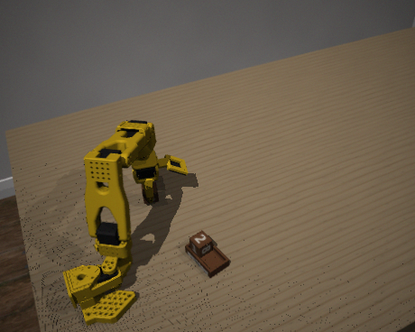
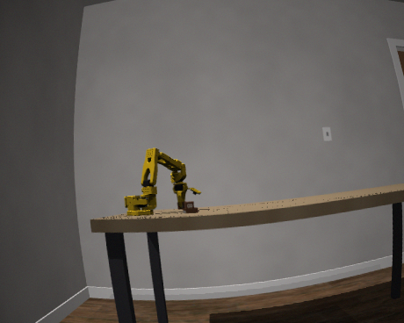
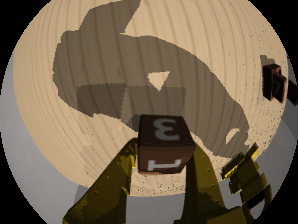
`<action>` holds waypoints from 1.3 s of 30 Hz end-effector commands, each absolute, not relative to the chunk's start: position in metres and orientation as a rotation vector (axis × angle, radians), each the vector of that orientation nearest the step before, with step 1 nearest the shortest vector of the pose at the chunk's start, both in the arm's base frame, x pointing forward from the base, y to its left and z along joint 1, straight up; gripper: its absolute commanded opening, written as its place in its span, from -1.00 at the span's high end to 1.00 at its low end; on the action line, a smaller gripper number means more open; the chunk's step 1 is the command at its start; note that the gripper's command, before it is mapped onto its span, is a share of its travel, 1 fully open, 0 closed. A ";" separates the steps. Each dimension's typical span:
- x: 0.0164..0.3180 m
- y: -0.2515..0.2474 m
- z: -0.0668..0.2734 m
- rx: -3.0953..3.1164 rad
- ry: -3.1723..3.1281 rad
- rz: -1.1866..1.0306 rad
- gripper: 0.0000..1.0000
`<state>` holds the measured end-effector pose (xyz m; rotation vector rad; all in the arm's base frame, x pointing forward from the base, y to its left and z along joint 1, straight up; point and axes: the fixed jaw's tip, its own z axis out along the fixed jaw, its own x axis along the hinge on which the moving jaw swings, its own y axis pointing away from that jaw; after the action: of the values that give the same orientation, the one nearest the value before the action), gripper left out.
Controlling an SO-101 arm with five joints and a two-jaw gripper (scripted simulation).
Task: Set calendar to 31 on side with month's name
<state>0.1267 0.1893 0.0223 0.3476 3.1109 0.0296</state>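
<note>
1. Wrist view: holds a brown cube (image 1: pixel 153 199) (image 2: pixel 180 206) (image 3: pixel 165 145) between both fingers, with the gripper (image 1: pixel 150 195) (image 2: pixel 180 204) (image 3: pixel 162 155) closed on its sides. Shows 3 and 1 on two neighbouring faces, both turned sideways or over from here.
2. Top view: find the tray (image 1: pixel 218 260) (image 2: pixel 192 211) (image 3: pixel 292 95) well apart from the gripper, flat on the table (image 1: pixel 302 180) (image 2: pixel 250 217) (image 3: pixel 40 75), with the second cube (image 1: pixel 201 244) (image 2: pixel 189 205) (image 3: pixel 279 86) standing at one end. Read 2 on its upper face, 8 towards the vacant half. Cannot make out the digit on the month side for sure.
3. Probably in hand: carrying or turning the held cube before placing it. Cannot tell whether clear of the table or touching.
4. Next, likely calls for checking which way the month's name faces, then bringing the needed digit round to that side, upright.
5. Then calls for lowering straight into the vacant half, beside the seated cube, without nudging it or tipping the tray, and only then letting go.
</note>
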 end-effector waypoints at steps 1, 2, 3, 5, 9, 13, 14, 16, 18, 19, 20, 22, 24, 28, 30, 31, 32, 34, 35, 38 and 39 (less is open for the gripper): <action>0.127 0.194 0.024 0.349 3.098 0.070 1.00; 0.127 0.194 0.023 0.349 3.098 0.070 1.00; 0.127 0.194 0.022 0.349 3.098 0.070 1.00; 0.127 0.194 0.022 0.349 3.098 0.070 1.00; 0.127 0.194 0.021 0.349 3.098 0.070 1.00; 0.127 0.194 0.021 0.349 3.098 0.070 1.00; 0.127 0.194 0.021 0.349 3.098 0.070 1.00; 0.127 0.194 0.020 0.349 3.098 0.070 1.00; 0.127 0.194 0.019 0.349 3.098 0.070 1.00; 0.127 0.194 0.019 0.349 3.098 0.070 1.00; 0.127 0.194 0.018 0.349 3.098 0.070 1.00; 0.127 0.194 0.018 0.349 3.098 0.070 1.00; 0.127 0.194 0.018 0.349 3.098 0.070 1.00; 0.127 0.194 0.018 0.349 3.098 0.070 1.00; 0.127 0.194 0.017 0.349 3.098 0.070 1.00; 0.127 0.194 0.017 0.349 3.098 0.070 1.00; 0.127 0.194 0.017 0.349 3.098 0.070 1.00; 0.127 0.194 0.017 0.349 3.098 0.070 1.00; 0.127 0.194 0.017 0.349 3.098 0.070 1.00; 0.127 0.194 0.017 0.349 3.098 0.070 1.00; 0.127 0.194 0.017 0.349 3.098 0.070 1.00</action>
<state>0.1271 0.1899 0.0137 0.3474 3.1096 0.0332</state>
